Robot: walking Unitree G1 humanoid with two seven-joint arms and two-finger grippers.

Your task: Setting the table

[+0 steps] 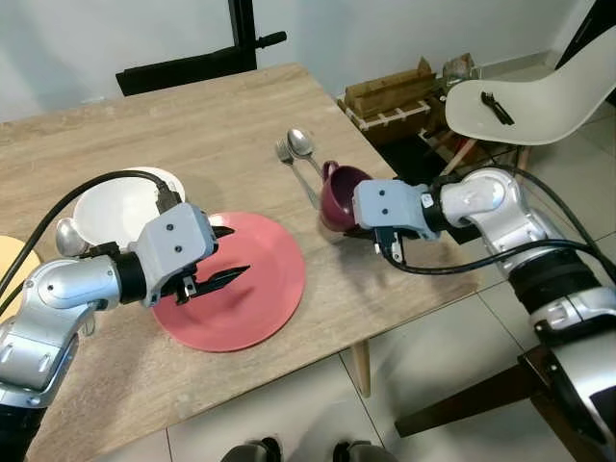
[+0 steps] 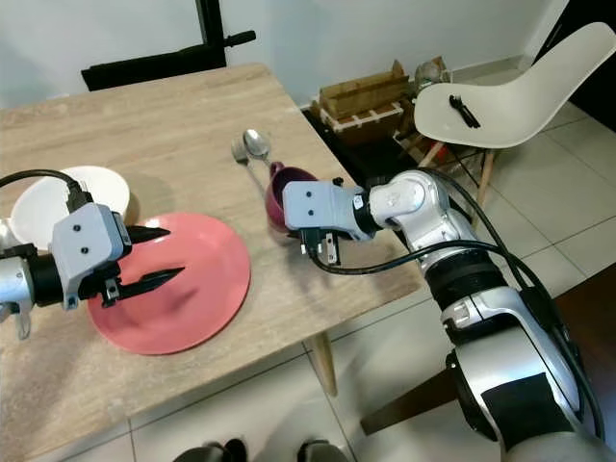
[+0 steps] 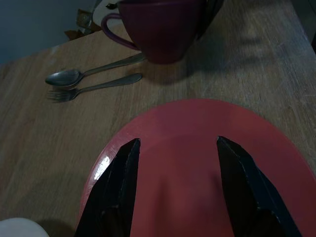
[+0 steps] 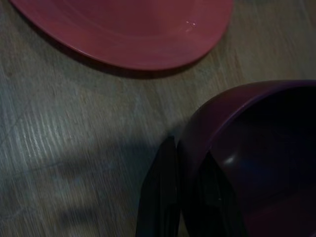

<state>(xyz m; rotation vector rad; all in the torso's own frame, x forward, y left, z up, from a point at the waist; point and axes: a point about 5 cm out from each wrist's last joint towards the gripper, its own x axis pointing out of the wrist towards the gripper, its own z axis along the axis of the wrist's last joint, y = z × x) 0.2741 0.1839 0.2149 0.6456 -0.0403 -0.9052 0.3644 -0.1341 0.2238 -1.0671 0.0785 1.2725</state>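
Note:
A red plate (image 1: pixel 260 289) lies flat on the wooden table (image 1: pixel 192 135) near its front edge. My left gripper (image 1: pixel 239 251) hovers open just over the plate's left half, with nothing between its fingers (image 3: pixel 123 187). Right of the plate sits a maroon cup (image 1: pixel 342 192), its handle facing the far side. My right gripper (image 4: pixel 190 148) is shut on the cup's rim, one finger inside and one outside the wall. Whether the cup rests on the table or hangs just above it I cannot tell. A spoon (image 1: pixel 300 144) and a fork (image 1: pixel 285 152) lie beyond the cup.
A white bowl (image 1: pixel 115 207) stands behind the plate at the left, with a shiny metal piece (image 1: pixel 67 236) beside it. The table's right edge runs close to the cup. A white chair (image 1: pixel 539 106) and a wooden crate (image 1: pixel 390 96) stand on the floor to the right.

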